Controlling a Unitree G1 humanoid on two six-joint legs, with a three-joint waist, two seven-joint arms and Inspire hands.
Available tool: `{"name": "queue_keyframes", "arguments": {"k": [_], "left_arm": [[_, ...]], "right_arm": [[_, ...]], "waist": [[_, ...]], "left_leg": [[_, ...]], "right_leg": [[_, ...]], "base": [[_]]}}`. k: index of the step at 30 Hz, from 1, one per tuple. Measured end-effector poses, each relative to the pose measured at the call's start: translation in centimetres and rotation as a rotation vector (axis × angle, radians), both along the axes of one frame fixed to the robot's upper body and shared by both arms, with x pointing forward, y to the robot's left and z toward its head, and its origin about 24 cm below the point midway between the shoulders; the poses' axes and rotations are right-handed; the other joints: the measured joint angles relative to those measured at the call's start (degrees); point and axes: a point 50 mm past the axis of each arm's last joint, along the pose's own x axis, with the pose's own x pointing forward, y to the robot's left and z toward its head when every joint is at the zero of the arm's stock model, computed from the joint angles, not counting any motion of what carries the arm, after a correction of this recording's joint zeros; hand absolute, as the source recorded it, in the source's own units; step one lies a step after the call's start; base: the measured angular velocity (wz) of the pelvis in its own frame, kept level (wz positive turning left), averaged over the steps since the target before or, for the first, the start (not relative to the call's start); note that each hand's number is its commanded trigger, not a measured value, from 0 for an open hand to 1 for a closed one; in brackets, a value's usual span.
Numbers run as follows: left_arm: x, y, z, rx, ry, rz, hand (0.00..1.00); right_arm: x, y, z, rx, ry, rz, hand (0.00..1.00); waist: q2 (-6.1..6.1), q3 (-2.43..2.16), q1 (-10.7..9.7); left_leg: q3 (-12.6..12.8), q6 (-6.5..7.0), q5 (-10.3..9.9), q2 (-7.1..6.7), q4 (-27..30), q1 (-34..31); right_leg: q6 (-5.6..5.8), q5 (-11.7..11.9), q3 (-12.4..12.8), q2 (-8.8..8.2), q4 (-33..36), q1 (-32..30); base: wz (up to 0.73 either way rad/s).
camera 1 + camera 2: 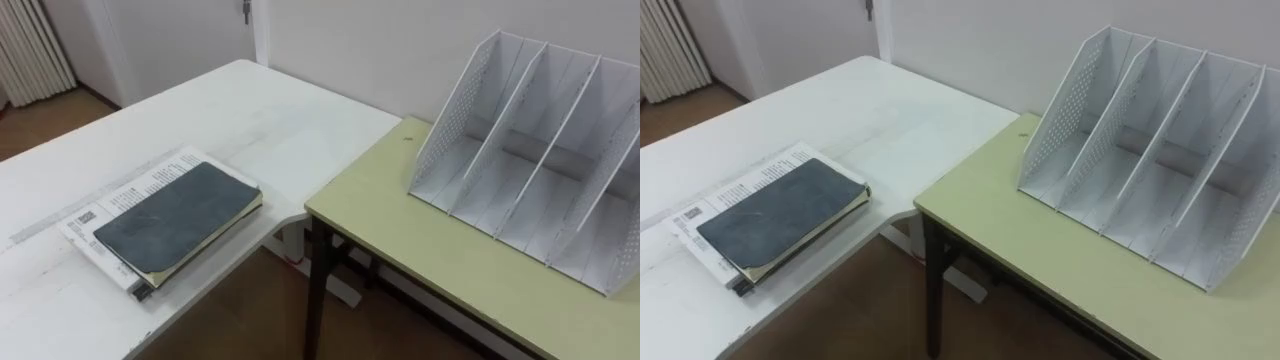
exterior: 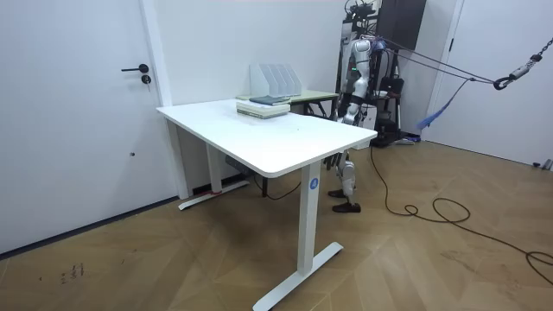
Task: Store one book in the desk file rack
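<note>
1. The dark grey book lies flat on top of a white printed book. The two make a small stack.
2. The stack sits near left on the white desk, close to the desk's right edge.
3. The green table stands right of the desk, with its near-left corner just beside the desk edge.
4. The white file rack stands upright on the green table, far right. It has perforated side walls and slanted dividers that form several slots.
5. The dark grey book and the rack are well apart, and the book is not yet stored.
6. A pleated curtain shows far left, with wood floor under the gap between desk and table.
7. In the room view the robot stands upright at the far side of the desk, next to the green table and facing the rack.
8. The left hand hangs low by the desk's far edge. It is too small to tell whether it is spread or curled, and the books are not in it.
9. A door is on the room view's left.
</note>
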Motion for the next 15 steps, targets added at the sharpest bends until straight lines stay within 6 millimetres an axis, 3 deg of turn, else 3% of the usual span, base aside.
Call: {"name": "queue_keyframes", "arguments": {"k": [15], "left_arm": [[0.60,-0.11,0.03,0.007,-0.018,-0.011,0.00]], "right_arm": [[0.08,0.00,0.01,-0.002,-0.004,0.002,0.00]], "waist": [[0.11,0.01,-0.1]], "left_leg": [[-0.1,0.00,0.0,-0.01,0.0,0.0]], "right_leg": [[0.00,0.0,0.0,-0.02,0.0,0.0]], "base": [[0.00]]}}
